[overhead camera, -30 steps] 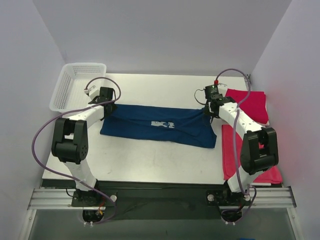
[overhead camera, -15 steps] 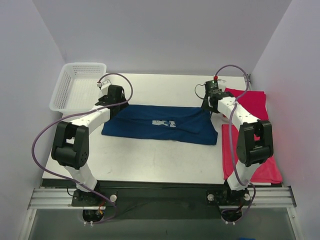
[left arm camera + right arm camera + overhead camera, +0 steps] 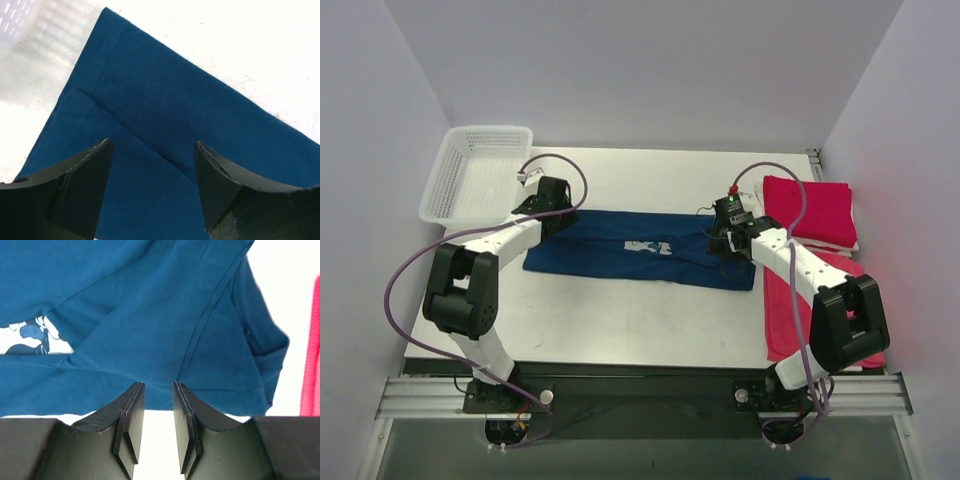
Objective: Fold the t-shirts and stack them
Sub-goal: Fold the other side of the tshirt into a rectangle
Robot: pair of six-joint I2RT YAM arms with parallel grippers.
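Your left gripper (image 3: 152,147) hangs over the far left corner of the navy t-shirt (image 3: 638,248), jaws spread wide with nothing between them. Your right gripper (image 3: 158,386) sits at the edge of the shirt's right end, jaws parted only narrowly and gripping nothing. The shirt lies mid-table (image 3: 620,320) as a folded band, its long axis running left to right and its print facing up.

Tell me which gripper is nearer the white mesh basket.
Left. The left gripper hangs over the left end of the navy t-shirt, just beside the basket; the right gripper is at the opposite end, well away.
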